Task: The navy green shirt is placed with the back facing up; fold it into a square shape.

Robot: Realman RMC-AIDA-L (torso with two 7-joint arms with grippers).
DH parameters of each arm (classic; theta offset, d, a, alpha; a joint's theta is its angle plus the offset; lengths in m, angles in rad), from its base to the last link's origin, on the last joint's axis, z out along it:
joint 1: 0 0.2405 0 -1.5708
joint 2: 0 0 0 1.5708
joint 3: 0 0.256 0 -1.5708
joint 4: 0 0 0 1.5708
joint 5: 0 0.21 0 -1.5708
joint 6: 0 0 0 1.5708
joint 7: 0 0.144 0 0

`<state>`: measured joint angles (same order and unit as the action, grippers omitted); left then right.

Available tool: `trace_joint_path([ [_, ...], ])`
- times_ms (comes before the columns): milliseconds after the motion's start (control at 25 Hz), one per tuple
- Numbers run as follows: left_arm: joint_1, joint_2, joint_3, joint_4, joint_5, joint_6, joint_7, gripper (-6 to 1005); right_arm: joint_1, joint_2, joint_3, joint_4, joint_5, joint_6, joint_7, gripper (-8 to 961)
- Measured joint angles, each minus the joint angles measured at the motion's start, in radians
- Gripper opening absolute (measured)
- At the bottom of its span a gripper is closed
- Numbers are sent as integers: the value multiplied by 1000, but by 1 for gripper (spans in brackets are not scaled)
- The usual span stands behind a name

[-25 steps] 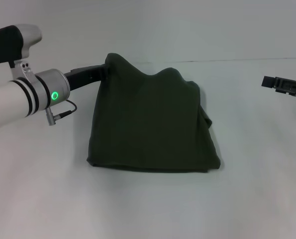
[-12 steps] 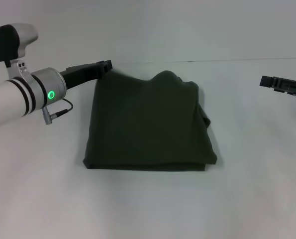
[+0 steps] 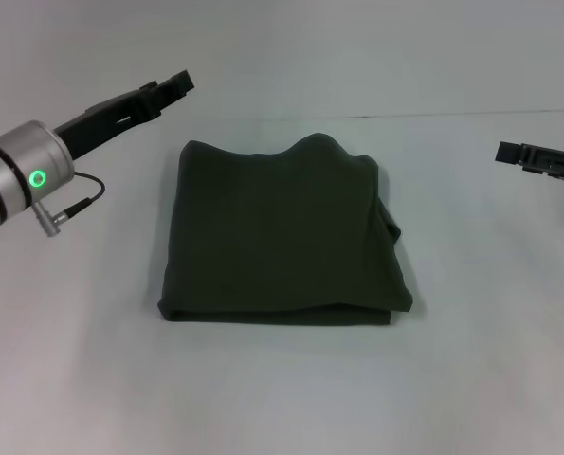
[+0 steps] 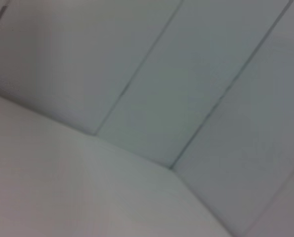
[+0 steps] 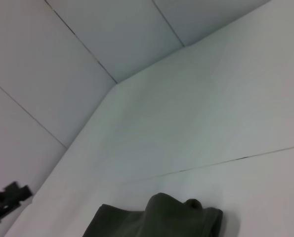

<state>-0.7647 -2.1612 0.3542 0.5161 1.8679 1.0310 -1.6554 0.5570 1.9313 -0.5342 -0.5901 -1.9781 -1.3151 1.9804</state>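
Observation:
The navy green shirt (image 3: 277,232) lies folded into a rough square in the middle of the white table, plain side up, with a bump along its far edge and loose folds at its right side. Its far edge also shows in the right wrist view (image 5: 156,219). My left gripper (image 3: 172,87) hangs open above the table, up and to the left of the shirt's far left corner, apart from the cloth and holding nothing. The right gripper (image 3: 523,154) stays at the right edge, well away from the shirt.
The white table (image 3: 282,398) spreads around the shirt on all sides. A pale panelled wall (image 4: 186,74) stands behind the table. The left wrist view shows only table and wall.
The left gripper let go of the shirt's far left corner and drew back up and to the left. The lifted corner dropped flat. The right arm stayed still.

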Motion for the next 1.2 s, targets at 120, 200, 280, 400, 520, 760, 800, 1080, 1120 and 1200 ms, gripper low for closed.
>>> trace_joint_path([
  [120, 38, -1, 0, 27, -20, 131, 0, 449, 0, -1, 1, -4, 1, -5, -3, 836],
  [200, 59, -2, 0, 39, -21, 212, 2, 544, 0, -4, 2, -4, 3, -11, -16, 836],
  [280, 84, -2, 1, 57, -22, 295, 3, 639, -2, -6, 3, -4, 19, -32, -45, 836],
  [400, 112, -3, 1, 83, -22, 395, 5, 763, -11, -6, 3, -2, 57, -91, -106, 836],
  [520, 163, -6, 2, 126, -23, 567, 22, 877, -25, 2, 4, -1, 88, -160, -191, 836],
  [760, 250, -7, 1, 151, -14, 763, 159, 905, -46, 59, 1, -4, 94, -272, -401, 836],
  [800, 266, -8, 1, 158, -13, 787, 181, 904, -50, 70, -1, -4, 93, -285, -439, 835],
  [1080, 359, -16, -8, 188, 20, 877, 293, 902, -68, 121, -3, 4, 93, -329, -590, 835],
  [1120, 369, -16, -10, 188, 33, 879, 308, 902, -68, 125, -4, 6, 93, -334, -601, 835],
  [1200, 377, -16, -10, 188, 54, 880, 320, 903, -69, 129, -7, 6, 92, -342, -614, 835],
])
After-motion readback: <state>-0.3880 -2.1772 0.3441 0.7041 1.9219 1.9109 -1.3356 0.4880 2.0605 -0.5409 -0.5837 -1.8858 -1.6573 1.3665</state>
